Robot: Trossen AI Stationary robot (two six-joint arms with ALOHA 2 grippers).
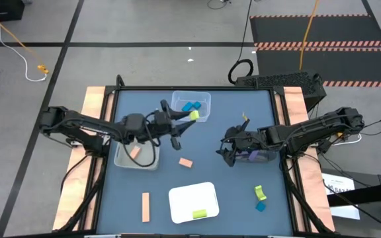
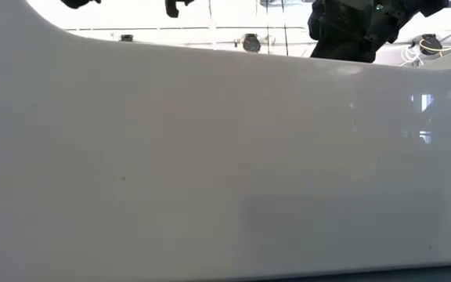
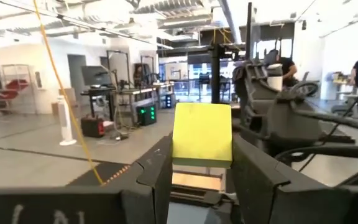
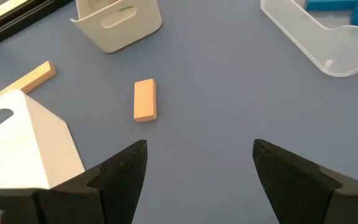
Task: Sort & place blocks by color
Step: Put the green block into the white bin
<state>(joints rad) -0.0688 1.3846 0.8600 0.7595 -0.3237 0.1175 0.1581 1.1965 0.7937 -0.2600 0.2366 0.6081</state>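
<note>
My left gripper (image 1: 188,120) is shut on a yellow-green block (image 1: 194,115) beside the near right corner of the clear bin (image 1: 204,99), which holds blue blocks (image 1: 190,106). My right gripper (image 1: 222,151) is open over bare table right of centre, touching nothing; in its wrist view the fingers (image 4: 197,168) stand wide apart. A tan block (image 1: 186,162) and a tan bar (image 1: 145,206) lie flat on the table. Another tan block (image 1: 135,151) rests in the grey bin (image 1: 121,158). A yellow-green block (image 1: 199,213) lies on the white tray (image 1: 184,198). My left gripper pinches the yellow-green block (image 3: 202,135) between its two fingers (image 3: 157,168), by two opposite side faces. The fingers come about level from the table's left. The block stands out past the fingertips and is lifted clear of the table.
A yellow-green block (image 1: 260,192) and a blue block (image 1: 261,206) lie near the table's near right corner. A dark bin with purple inside (image 1: 256,157) sits under the right arm. The white tray's wall (image 2: 225,157) fills the low view.
</note>
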